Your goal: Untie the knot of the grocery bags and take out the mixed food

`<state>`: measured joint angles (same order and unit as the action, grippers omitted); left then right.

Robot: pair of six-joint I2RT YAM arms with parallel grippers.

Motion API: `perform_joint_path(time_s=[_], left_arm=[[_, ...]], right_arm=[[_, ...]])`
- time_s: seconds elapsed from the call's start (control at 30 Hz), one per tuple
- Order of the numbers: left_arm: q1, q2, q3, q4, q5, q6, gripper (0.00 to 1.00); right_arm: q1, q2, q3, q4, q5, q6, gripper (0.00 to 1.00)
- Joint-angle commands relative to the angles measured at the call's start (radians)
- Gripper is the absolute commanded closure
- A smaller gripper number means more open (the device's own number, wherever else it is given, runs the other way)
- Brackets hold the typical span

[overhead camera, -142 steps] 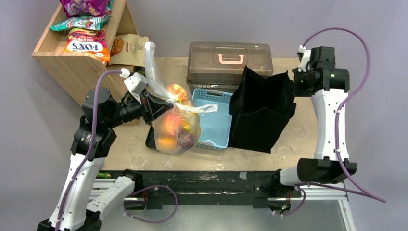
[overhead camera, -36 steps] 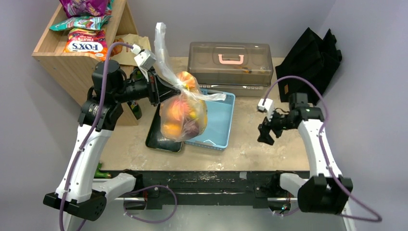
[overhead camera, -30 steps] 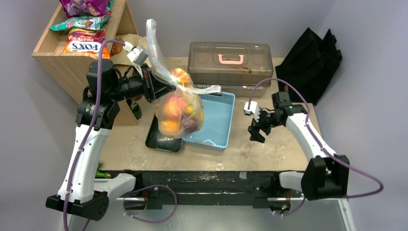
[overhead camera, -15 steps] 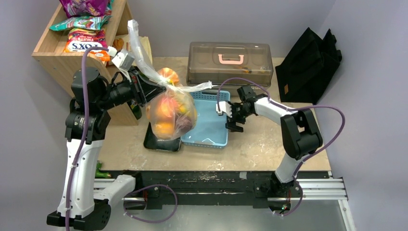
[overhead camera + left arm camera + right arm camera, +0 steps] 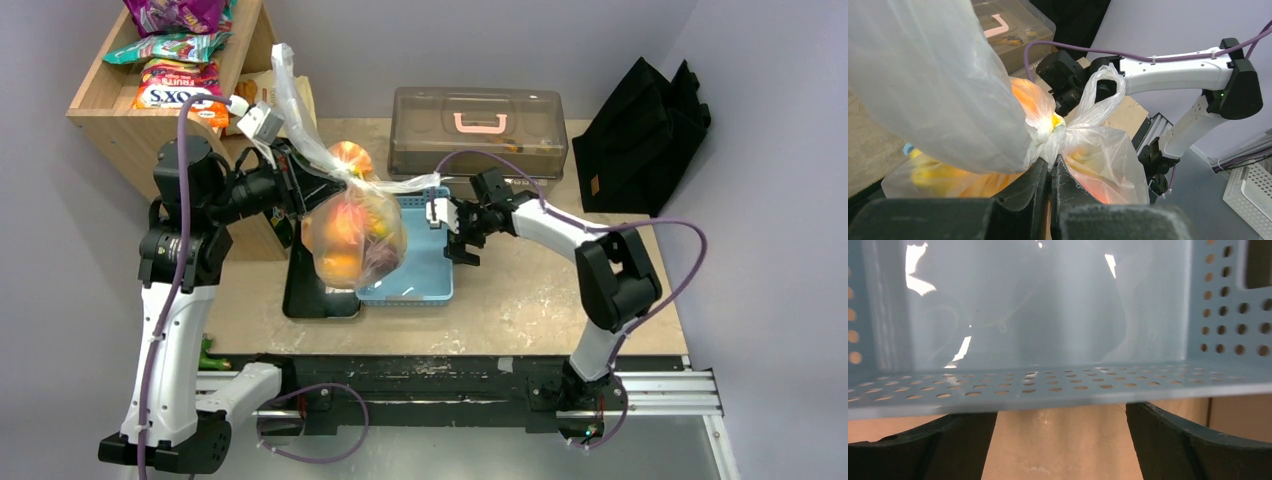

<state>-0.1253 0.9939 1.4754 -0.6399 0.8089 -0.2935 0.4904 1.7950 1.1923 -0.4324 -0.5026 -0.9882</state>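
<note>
Looking down from the top view, the left gripper (image 5: 335, 184) is pinched tight on the knot (image 5: 352, 183) of the grocery bag (image 5: 372, 250). The bag hangs below its fingertips, lifted off the table (image 5: 560, 300). The mixed food (image 5: 343, 262) shows as orange and yellow lumps through the plastic, bunched under that gripper. One loose handle of the bag rises behind the gripper; another trails forward toward the right gripper (image 5: 452, 235). Beneath the hanging bag lie a black tray (image 5: 305, 300) and a blue basket (image 5: 432, 285). The right gripper is spread wide and empty, with the basket's side wall straight ahead of its fingers.

From the left wrist, the two fingers (image 5: 1038, 175) press together with no gap, and the knot (image 5: 1048, 135) is squeezed just past their tips. Film balloons out to either side, and orange food (image 5: 1034, 100) glows right beyond the knot. The right arm (image 5: 1173, 75) reaches in farther ahead, behind a looped handle.

From the right wrist, the fingers (image 5: 923, 450) stand far apart at the bottom corners, with only bare table between them. The basket's perforated wall (image 5: 1048, 387) runs straight across just ahead of the tips. I cannot tell whether it touches them.
</note>
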Motion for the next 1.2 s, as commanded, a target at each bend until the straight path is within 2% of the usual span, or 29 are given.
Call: perform_joint_path(time_s=[0.0, 0.1, 0.27, 0.4, 0.47, 0.53, 0.67, 0.77, 0.93, 1.03, 1.17], left_arm=[[0.003, 0.007, 0.027, 0.102, 0.059, 0.012, 1.00], [-0.043, 0.035, 0.028, 0.113, 0.056, 0.044, 1.00], [-0.194, 0.109, 0.031, 0.158, 0.008, 0.109, 1.00], [-0.280, 0.216, 0.038, 0.218, -0.021, 0.145, 1.00], [-0.327, 0.275, 0.054, 0.228, -0.038, 0.194, 1.00], [-0.378, 0.331, 0.078, 0.246, -0.053, 0.231, 1.00], [-0.485, 0.437, 0.172, 0.236, -0.074, 0.311, 1.00], [-0.529, 0.541, 0.253, 0.272, -0.080, 0.314, 1.00], [-0.616, 0.745, 0.512, 0.294, -0.042, 0.335, 1.00], [-0.629, 0.814, 0.500, 0.406, -0.009, 0.306, 1.00], [-0.630, 0.883, 0.395, 0.598, 0.074, 0.260, 1.00]], right_arm=[[-0.048, -0.195, -0.010, 0.000, -0.076, 0.187, 0.03], [-0.136, -0.319, 0.004, -0.159, -0.111, 0.234, 0.03], [-0.278, -0.550, 0.054, -0.418, -0.113, 0.374, 0.04], [-0.337, -0.783, 0.037, -0.416, 0.102, 0.676, 0.02], [-0.348, -0.849, 0.068, -0.467, 0.218, 0.773, 0.01], [-0.369, -0.847, 0.159, -0.556, 0.262, 0.880, 0.01], [-0.446, -0.813, 0.375, -0.622, 0.172, 1.003, 0.01], [-0.450, -0.788, 0.479, -0.656, 0.138, 1.011, 0.01], [-0.450, -0.761, 0.531, -0.680, 0.139, 0.993, 0.01], [-0.450, -0.745, 0.533, -0.673, 0.169, 0.964, 0.01], [-0.449, -0.689, 0.540, -0.724, 0.178, 0.895, 0.01]])
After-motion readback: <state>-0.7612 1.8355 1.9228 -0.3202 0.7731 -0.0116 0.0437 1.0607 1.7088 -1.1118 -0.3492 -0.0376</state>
